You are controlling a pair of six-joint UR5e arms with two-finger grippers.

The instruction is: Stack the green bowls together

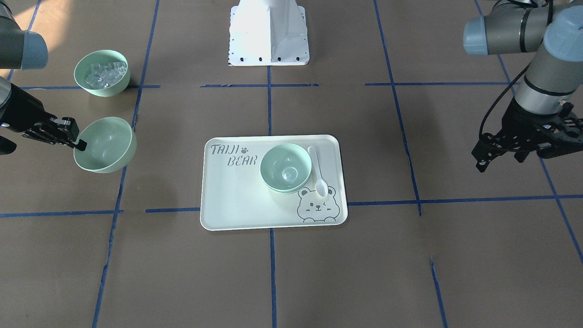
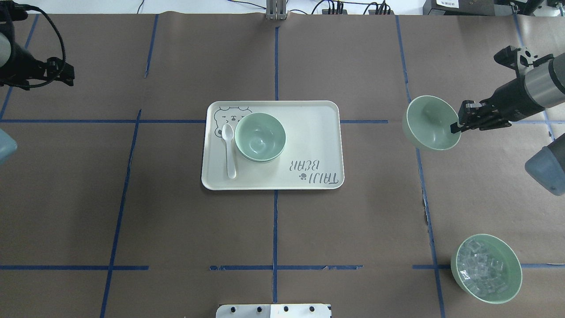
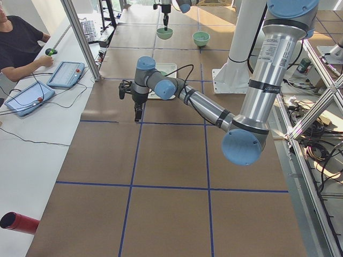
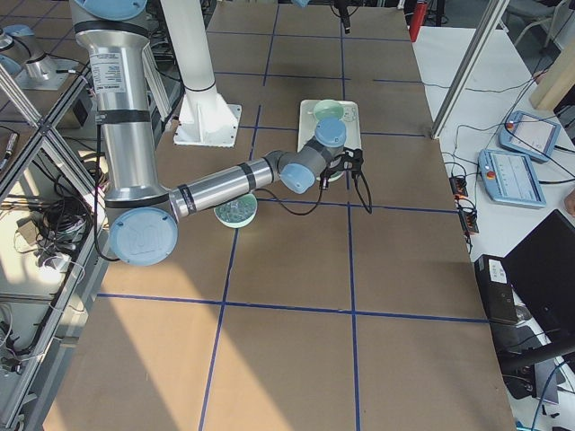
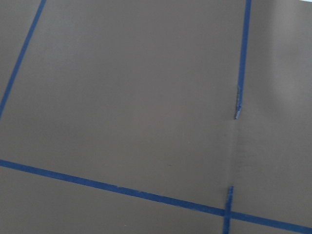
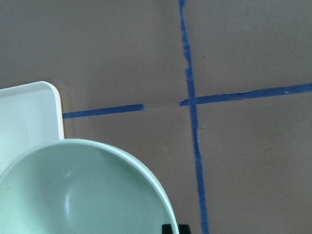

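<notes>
Bowls at three spots along the table (image 2: 176,229)

Seen from behind the robot, the left gripper (image 2: 66,76) hangs at the far left edge, over bare brown paper marked off with blue tape. It is well apart from every bowl. Its wrist camera shows only paper and tape, and its fingers are parted.

At the centre lies the pale tray (image 2: 309,132) with the bear print. On the tray's left part a white spoon (image 2: 228,152) lies just beside the nested green bowls (image 2: 260,137). These are two bowls, one sitting upright inside the other, and the lower rim shows as a thin edge beneath the upper.

Further right, past the tray and apart from it, is the third green bowl (image 2: 430,123). It is empty and tilted. The right gripper (image 2: 454,128) is clamped on the rim at the bowl's right side, one finger inside the wall and one outside. The bowl's base is clear of the paper.

At the near right corner stands the bowl of clear cubes (image 2: 485,268), upright and alone, well apart from the gripped bowl.
</notes>
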